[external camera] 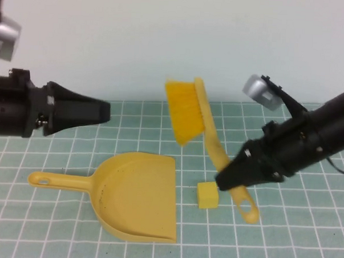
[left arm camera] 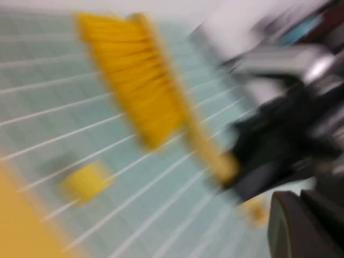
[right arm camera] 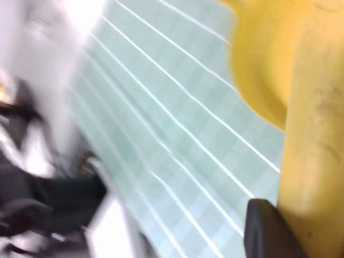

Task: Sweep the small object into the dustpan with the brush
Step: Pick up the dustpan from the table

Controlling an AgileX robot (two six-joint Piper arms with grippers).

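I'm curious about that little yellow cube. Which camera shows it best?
The high view: the small cube sits sharp on the table between the dustpan and the right hand holding the brush. The left wrist view shows it blurred; the right wrist view misses it.

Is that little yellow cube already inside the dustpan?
No, the cube lies on the mat just outside the dustpan, beside its open edge.
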